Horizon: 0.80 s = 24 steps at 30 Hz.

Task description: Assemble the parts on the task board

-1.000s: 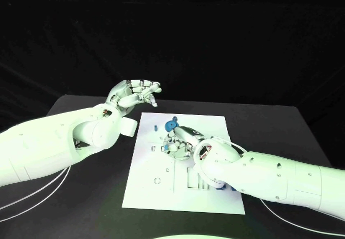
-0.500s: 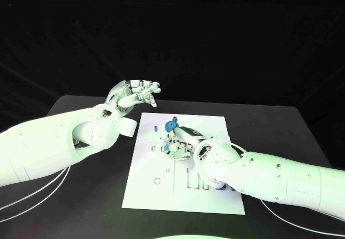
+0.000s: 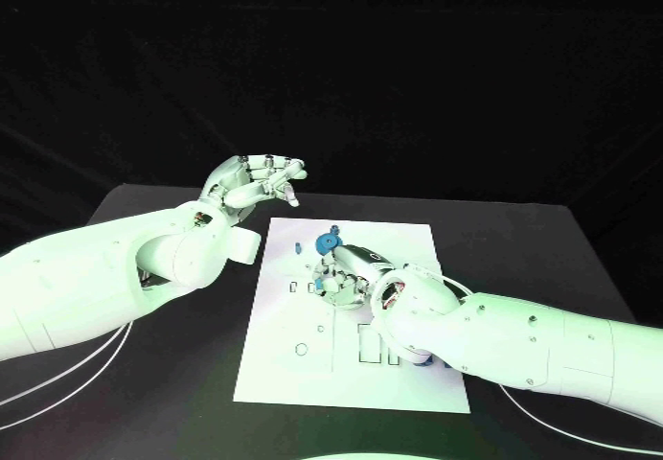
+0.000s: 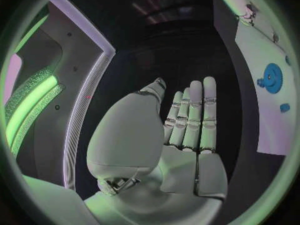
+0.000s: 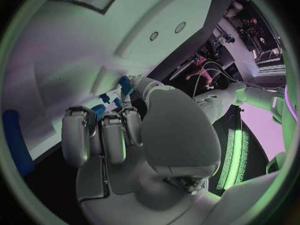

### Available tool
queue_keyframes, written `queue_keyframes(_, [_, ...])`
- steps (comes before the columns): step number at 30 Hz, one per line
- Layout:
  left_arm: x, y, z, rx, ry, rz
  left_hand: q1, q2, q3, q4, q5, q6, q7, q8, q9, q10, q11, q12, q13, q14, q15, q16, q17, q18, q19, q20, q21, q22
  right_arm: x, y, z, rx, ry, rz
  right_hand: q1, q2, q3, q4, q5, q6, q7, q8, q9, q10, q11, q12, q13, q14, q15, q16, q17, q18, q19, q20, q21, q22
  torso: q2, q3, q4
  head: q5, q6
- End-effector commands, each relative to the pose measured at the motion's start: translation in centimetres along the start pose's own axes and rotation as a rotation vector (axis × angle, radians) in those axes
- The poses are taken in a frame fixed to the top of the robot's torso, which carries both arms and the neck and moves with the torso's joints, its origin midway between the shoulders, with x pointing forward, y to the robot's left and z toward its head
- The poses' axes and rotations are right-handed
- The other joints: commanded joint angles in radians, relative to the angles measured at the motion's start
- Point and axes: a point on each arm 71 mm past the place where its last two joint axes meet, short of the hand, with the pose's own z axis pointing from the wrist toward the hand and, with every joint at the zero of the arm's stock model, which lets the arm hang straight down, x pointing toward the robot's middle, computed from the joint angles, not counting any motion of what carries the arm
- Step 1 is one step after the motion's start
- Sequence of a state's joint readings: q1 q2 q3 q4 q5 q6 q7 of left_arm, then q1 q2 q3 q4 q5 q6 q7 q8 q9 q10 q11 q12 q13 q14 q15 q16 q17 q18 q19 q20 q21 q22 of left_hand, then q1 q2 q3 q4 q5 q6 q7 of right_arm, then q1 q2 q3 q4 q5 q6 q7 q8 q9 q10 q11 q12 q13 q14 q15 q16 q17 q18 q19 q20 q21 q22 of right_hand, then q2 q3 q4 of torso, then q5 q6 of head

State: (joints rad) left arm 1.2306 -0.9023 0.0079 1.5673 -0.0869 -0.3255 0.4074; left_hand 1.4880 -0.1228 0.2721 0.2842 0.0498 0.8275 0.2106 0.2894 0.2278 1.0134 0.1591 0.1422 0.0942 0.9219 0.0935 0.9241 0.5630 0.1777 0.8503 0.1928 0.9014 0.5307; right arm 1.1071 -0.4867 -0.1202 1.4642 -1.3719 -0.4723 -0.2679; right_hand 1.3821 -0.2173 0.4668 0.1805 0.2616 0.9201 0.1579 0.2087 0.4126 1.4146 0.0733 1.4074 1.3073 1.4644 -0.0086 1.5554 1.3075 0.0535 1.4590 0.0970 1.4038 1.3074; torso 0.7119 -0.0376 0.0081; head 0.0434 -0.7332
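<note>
The white task board (image 3: 290,369) lies in the middle of the black table. A blue gear (image 3: 331,241) sits near its far edge, and the same blue gear (image 4: 272,76) appears in the left wrist view with a smaller blue piece (image 4: 284,107) beside it. My right hand (image 3: 354,279) is low over the board just behind the gear, fingers curled in and pinching a small blue part (image 5: 99,111) above the board's surface (image 5: 69,70). My left hand (image 3: 257,180) hovers beyond the board's far left corner; its fingers (image 4: 195,116) are stretched out with nothing in them.
Slots and small holes mark the near half of the board (image 3: 307,349). A dark blue piece (image 3: 430,361) lies by my right forearm, and a long blue piece (image 5: 15,141) shows in the right wrist view. Bare black table (image 3: 553,240) surrounds the board.
My right hand has kept still over the board, still curled on the part. The left hand has stayed where it was.
</note>
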Motion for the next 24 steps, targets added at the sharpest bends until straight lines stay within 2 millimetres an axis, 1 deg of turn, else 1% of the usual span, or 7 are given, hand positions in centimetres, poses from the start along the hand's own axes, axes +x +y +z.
queue_keyframes(1, [0.2,-0.1,0.0,0.006,0.016,-0.01,-0.005,-0.006,0.002,0.002,0.0,-0.007,0.012,0.004,0.001,-0.004,0.003,0.005,0.001,-0.006,0.003,0.004,-0.001,0.005,-0.007,0.0,0.006,0.001,0.0,0.2,0.0,-0.014,-0.008,-0.008,-0.011,-0.009,0.004,0.001,0.001,-0.02,0.005,-0.011,-0.005,-0.007,0.003,-0.004,0.064,0.096,0.011,0.001,0.219,-0.008,0.001,0.008,-0.002,0.123,0.0,0.0001,-0.0001,-0.001,0.0])
queue_keyframes(4, [0.1,-0.1,0.0,0.006,0.016,-0.009,-0.005,-0.006,0.002,0.002,0.0,-0.007,0.012,0.004,0.001,-0.004,0.003,0.005,0.001,-0.006,0.003,0.004,-0.001,0.005,-0.007,0.0,0.006,0.001,0.0,0.2,0.0,-0.015,-0.01,-0.008,-0.025,-0.013,0.003,0.007,0.001,-0.036,0.011,-0.022,-0.011,-0.011,0.009,-0.007,0.06,0.096,0.016,0.002,0.22,-0.007,0.0,0.013,-0.005,0.122,0.0,0.0003,0.0002,-0.002,0.0])
queue_keyframes(14, [0.1,-0.1,0.0,0.004,0.015,-0.009,-0.007,-0.006,0.001,0.002,0.0,-0.007,0.012,0.005,0.003,-0.004,0.002,0.007,0.002,-0.006,0.003,0.006,-0.002,0.005,-0.012,0.001,0.012,0.005,-0.2,0.3,-0.3,-0.027,-0.04,-0.001,-0.038,-0.027,-0.005,0.014,0.0,-0.049,0.014,-0.031,-0.016,-0.017,0.013,-0.011,0.056,0.096,0.021,0.001,0.219,-0.006,-0.002,0.018,-0.009,0.121,0.0,-0.0004,0.0005,-0.001,0.001])
queue_keyframes(20, [0.0,0.2,0.1,-0.027,0.03,0.008,-0.008,-0.006,0.0,0.002,0.0,-0.009,0.011,0.005,0.003,-0.002,0.002,0.008,0.003,-0.005,0.003,0.008,-0.002,0.005,-0.013,0.001,0.014,0.006,-0.7,0.5,-1.1,-0.055,-0.085,0.013,-0.044,-0.039,-0.023,0.02,0.0,-0.062,0.017,-0.041,-0.021,-0.02,0.015,-0.013,0.053,0.096,0.023,0.001,0.219,-0.005,-0.003,0.021,-0.012,0.119,-0.002,0.0007,-0.0002,0.0,0.003])
queue_keyframes(21, [-0.1,0.3,0.1,-0.039,0.036,0.018,-0.011,-0.007,-0.002,0.003,0.0,-0.011,0.011,0.004,0.003,0.003,0.001,0.012,0.005,-0.003,0.002,0.01,-0.002,0.005,-0.014,0.0,0.017,0.007,-0.9,0.5,-1.3,-0.062,-0.092,0.018,-0.047,-0.033,-0.069,0.021,-0.13,-0.078,0.017,-0.052,-0.024,-0.02,0.018,-0.012,0.053,0.096,0.026,0.001,0.217,-0.006,-0.003,0.023,-0.013,0.12,-0.002,0.0007,-0.0007,0.0,0.003])
queue_keyframes(23, [-0.1,0.6,0.1,-0.08,0.051,0.058,-0.029,-0.009,-0.014,0.004,0.0,-0.019,0.002,0.004,0.005,0.03,-0.009,0.04,0.019,0.014,-0.005,0.029,0.004,0.007,-0.012,-0.003,0.031,0.014,-1.6,0.6,-1.8,-0.088,-0.104,0.037,-0.031,-0.023,-0.098,0.023,-0.132,-0.079,0.021,-0.056,-0.026,-0.023,0.02,-0.014,0.051,0.095,0.027,0.0,0.216,-0.005,-0.004,0.025,-0.015,0.119,-0.004,0.0006,-0.0023,0.0,0.005])
queue_keyframes(24, [-0.1,0.8,0.1,-0.107,0.061,0.082,-0.051,-0.007,-0.029,0.003,0.0,-0.022,-0.004,0.013,0.01,0.048,-0.019,0.077,0.04,0.042,-0.013,0.062,0.019,0.007,-0.001,-0.009,0.053,0.025,-2.0,0.6,-2.0,-0.105,-0.107,0.051,-0.021,-0.015,-0.121,0.027,-0.129,-0.079,0.022,-0.06,-0.027,-0.025,0.021,-0.015,0.049,0.094,0.029,-0.001,0.212,-0.004,-0.007,0.027,-0.021,0.116,-0.005,0.0004,-0.0028,0.001,0.005])
